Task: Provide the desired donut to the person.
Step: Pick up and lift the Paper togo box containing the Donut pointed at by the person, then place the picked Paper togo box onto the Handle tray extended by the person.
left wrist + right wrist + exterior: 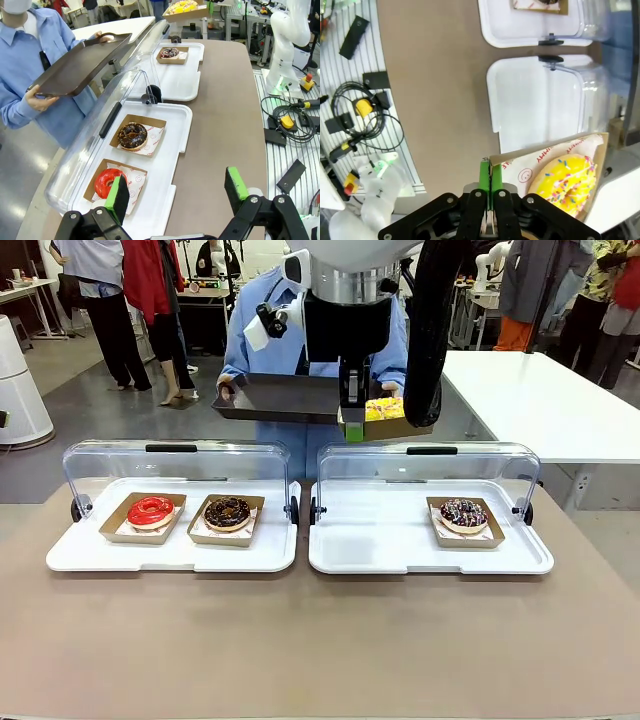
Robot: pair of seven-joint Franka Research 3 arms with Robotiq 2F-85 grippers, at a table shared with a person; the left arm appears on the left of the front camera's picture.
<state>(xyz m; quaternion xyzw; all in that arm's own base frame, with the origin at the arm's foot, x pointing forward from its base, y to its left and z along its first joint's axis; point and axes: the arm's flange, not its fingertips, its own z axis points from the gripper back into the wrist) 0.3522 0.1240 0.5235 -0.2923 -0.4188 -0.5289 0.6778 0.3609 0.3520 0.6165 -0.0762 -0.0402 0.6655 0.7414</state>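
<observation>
A yellow sprinkled donut (384,408) lies in a brown cardboard tray (392,427), held up in the air above the right white tray. My right gripper (352,428) is shut on that cardboard tray's edge; the right wrist view shows the donut (564,184) beside the pinching fingers (485,182). The person (262,320) in a light blue shirt stands across the table holding a dark serving tray (285,398) level, just left of the donut. My left gripper (176,190) hangs open above the table's near left, with nothing in it.
The left white tray (80,558) holds a red glazed donut (150,510) and a chocolate donut (227,512); the right white tray (345,550) holds a dark sprinkled donut (463,514). Both clear lids (175,462) stand raised. A white table (540,400) stands at the far right.
</observation>
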